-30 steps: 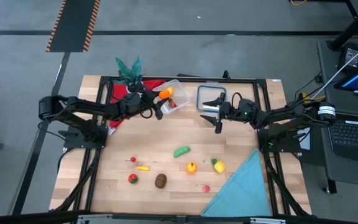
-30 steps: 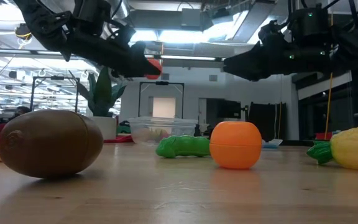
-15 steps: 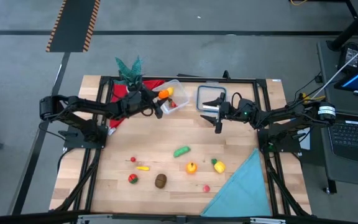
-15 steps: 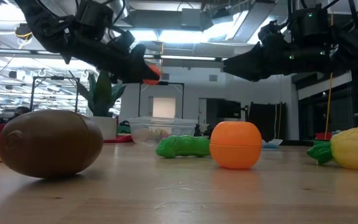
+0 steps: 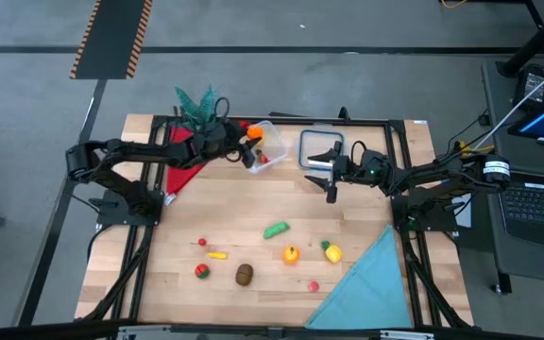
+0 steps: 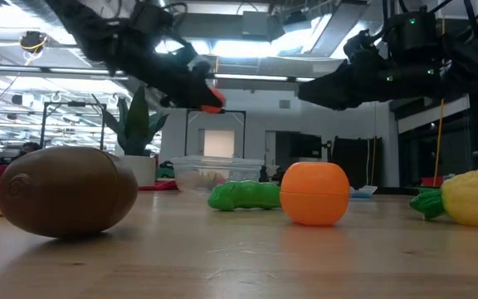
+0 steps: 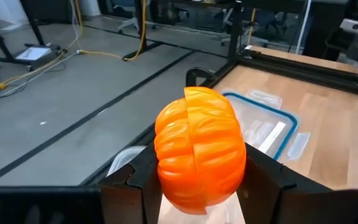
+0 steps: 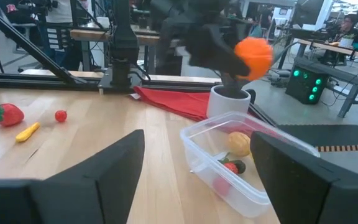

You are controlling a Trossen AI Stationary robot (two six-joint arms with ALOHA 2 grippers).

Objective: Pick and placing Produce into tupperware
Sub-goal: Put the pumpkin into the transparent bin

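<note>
My left gripper (image 5: 246,142) is shut on an orange toy pumpkin (image 7: 197,155), held in the air over the far left part of the clear tupperware (image 5: 266,149). The right wrist view shows the pumpkin (image 8: 253,55) well above the tupperware (image 8: 229,163), which holds a yellowish piece (image 8: 239,143) and a red one (image 8: 229,167). My right gripper (image 5: 330,178) stands open in the air to the tupperware's right, with nothing between its fingers. More produce lies toward the table's near side: a green piece (image 5: 275,229), an orange one (image 5: 291,254), a brown one (image 5: 244,274). My left gripper pinches the pumpkin's two opposite ribbed sides (image 7: 166,163) between its two fingers (image 7: 135,183). It comes from the table's left, close to level and tipped slightly down. The pumpkin is lifted clear, and its rounded front stands out past the fingertips.
A clear lid with a blue-grey rim (image 5: 321,148) lies right of the tupperware. A red cloth (image 5: 183,157) and a potted plant (image 5: 199,102) are at the far left, and a teal cloth (image 5: 371,283) is at the near right. Small red and yellow pieces (image 5: 216,255) lie near left.
My left gripper has swung toward the table's far edge. It has kept its hold on the pumpkin, which stays lifted clear by the tupperware. My right gripper has kept still.
</note>
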